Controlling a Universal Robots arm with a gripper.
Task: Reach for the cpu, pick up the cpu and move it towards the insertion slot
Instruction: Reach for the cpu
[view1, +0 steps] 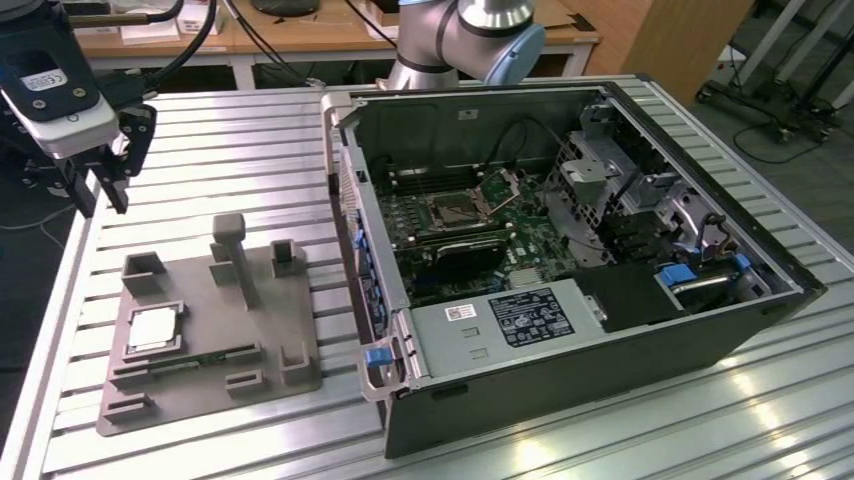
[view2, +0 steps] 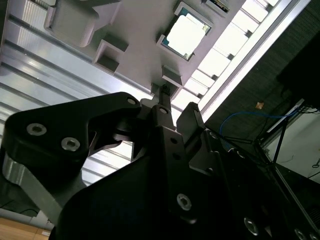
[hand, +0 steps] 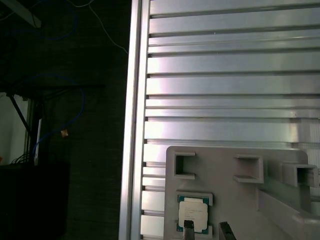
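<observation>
Grey plastic tray (view1: 214, 310) lies on the slatted aluminium table (view1: 227, 150), in the lower left of the exterior view. The cpu (view1: 154, 328) sits flat in a square recess of the tray, near the tray's edge toward the exterior view's left, shiny side up.

The gripper (view1: 103, 195) hangs in the upper left of the exterior view, above the table edge and well apart from the cpu. Its two dark fingers are spread with a clear gap and hold nothing.

In the first wrist view the fingertips (hand: 188, 231) show against the tray, near the cpu (hand: 193, 214). In the second wrist view the cpu (view2: 187, 31) lies in its recess beyond the fingers.

An open computer case (view1: 561, 370) lies on its side at the exterior view's right. The insertion slot (view1: 454, 210) is on the board inside, with a metal bracket tilted up beside it.
</observation>
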